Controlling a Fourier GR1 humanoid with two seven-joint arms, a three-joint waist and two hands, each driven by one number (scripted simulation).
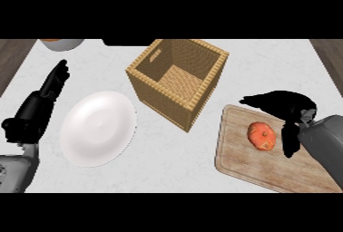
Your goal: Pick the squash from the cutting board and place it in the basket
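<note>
The squash [262,135], orange and rounded, lies on the cutting board [258,161], on the board's upper half and nearer its left side than its right. It rests flat on the wood, not lifted.

The right robot hand [285,106] hangs just above and to the right of the squash, over the board's upper right corner. Its fingers curve down and leftward past the board's top edge, while its thumb points down along the squash's right side, just beside it. The hand is released: nothing is caught between thumb and fingers, and whether the thumb touches the squash cannot be told. Its grey forearm comes in from the right edge of the view, over the board's right side.

The cutting board sits at the desk's [167,154] lower right corner, tilted a little, its long side running toward the lower right.

Just beside the board's upper left corner stands the basket [167,102], square, woven and open-topped, near the middle of the desk's far half and turned at an angle.

Left of the basket lies a white plate [98,128].

Near the desk's left edge, the left robot hand [48,90] rests with straight fingers pointing up, holding nothing.

At the far left corner a bowl [61,44] shows in part.
</note>
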